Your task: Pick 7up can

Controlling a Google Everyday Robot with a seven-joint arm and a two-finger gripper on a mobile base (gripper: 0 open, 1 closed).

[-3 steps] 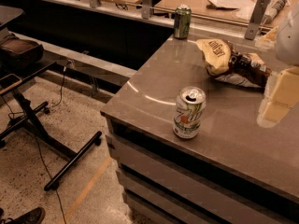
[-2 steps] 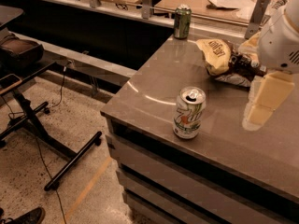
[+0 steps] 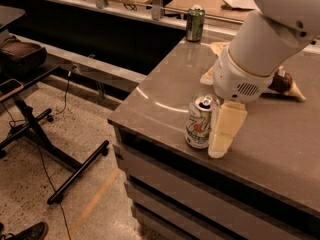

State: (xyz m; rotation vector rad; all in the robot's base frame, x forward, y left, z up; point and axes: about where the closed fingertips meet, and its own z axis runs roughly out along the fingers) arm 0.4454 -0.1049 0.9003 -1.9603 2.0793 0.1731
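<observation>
The 7up can (image 3: pixel 201 122) is white and silver with a green and red logo and a silver top with a tab. It stands upright near the front left edge of the grey table (image 3: pixel 150 109). My gripper (image 3: pixel 221 138) hangs from the large white arm and has come down right beside the can's right side, touching or nearly touching it. Its cream-coloured end hangs above the tabletop. The arm hides the table behind the can.
A dark green can (image 3: pixel 195 23) stands at the table's far corner. A snack bag (image 3: pixel 214 48) and a brown packet (image 3: pixel 281 81) lie behind the arm. The table's edge drops off just left of the can. A black stand (image 3: pixel 35 129) is on the floor at left.
The arm has swung in from the right and down, so the gripper is now right beside the 7up can. The can has not moved.
</observation>
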